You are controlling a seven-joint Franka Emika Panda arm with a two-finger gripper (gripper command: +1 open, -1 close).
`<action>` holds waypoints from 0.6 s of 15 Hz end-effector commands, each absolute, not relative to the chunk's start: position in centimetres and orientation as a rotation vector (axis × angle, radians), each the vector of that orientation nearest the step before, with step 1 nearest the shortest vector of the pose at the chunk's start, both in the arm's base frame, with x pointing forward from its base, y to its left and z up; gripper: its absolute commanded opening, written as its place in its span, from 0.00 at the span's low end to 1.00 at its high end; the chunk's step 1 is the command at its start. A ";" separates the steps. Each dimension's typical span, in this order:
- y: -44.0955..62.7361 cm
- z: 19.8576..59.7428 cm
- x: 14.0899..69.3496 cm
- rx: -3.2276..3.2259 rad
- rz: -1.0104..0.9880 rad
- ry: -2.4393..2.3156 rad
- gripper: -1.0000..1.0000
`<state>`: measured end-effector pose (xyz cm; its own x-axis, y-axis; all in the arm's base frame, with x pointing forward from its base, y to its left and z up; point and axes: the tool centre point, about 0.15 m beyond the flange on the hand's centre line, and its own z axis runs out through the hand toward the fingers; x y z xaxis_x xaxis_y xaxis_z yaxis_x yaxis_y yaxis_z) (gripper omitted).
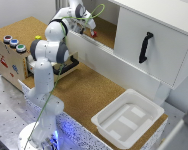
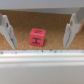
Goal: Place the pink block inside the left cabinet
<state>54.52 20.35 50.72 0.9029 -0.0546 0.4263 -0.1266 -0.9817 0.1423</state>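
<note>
The pink block (image 2: 37, 36) is a small pinkish-red cube resting on the cork floor (image 2: 50, 22) of the left cabinet (image 1: 106, 31). In the exterior view it shows only as a small red spot (image 1: 95, 34) just below the hand. My gripper (image 2: 39, 48) is open, and its two fingers (image 2: 7, 31) stand well apart on either side of the block without touching it. In the exterior view my gripper (image 1: 92, 27) reaches over the cabinet's white front wall into the compartment.
A white-fronted compartment with a black handle (image 1: 145, 47) is at the exterior view's right. A wooden drawer box (image 1: 11, 55) with coloured buttons stands at the left. A white tray (image 1: 128, 117) sits on the cork tabletop (image 1: 86, 90) in front.
</note>
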 end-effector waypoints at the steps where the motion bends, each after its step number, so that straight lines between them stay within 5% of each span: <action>1: 19.9 48.1 43.0 3.029 0.833 0.094 1.00; 9: 32.3 48.7 39.9 3.120 0.520 0.957 1.00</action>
